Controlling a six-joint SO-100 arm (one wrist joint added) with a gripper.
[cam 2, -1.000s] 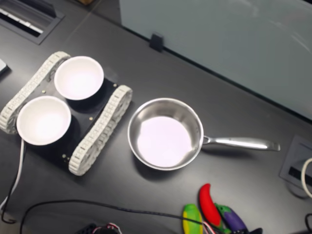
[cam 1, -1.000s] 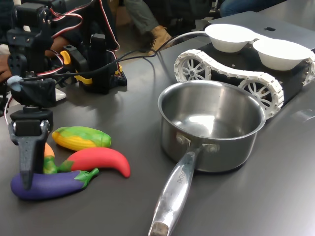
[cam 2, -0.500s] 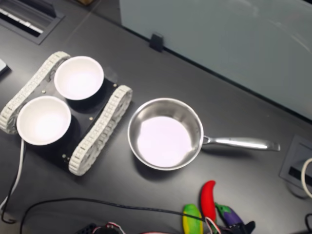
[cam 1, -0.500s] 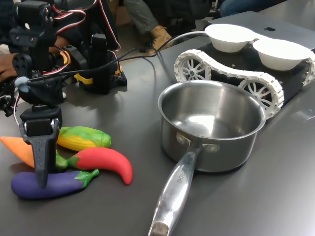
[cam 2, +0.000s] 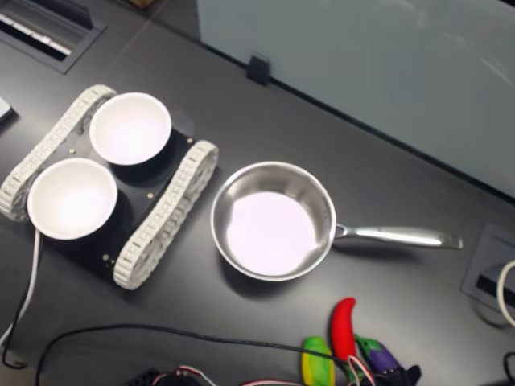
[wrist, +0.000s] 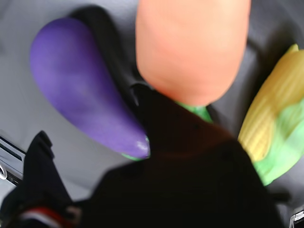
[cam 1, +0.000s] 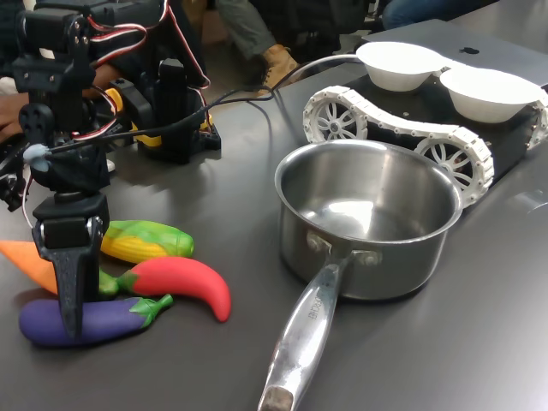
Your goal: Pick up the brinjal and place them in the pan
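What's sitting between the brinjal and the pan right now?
In the first exterior view, the red chili lies between the brinjal and the pan.

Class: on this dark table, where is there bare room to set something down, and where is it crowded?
Bare: between the pan and the red chili; between the pan's handle and the glass wall. Crowded: the toys around the brinjal under the gripper.

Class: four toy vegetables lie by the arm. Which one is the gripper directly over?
The brinjal: the only purple one. The gripper comes down on it, while chili, corn and carrot lie beside.
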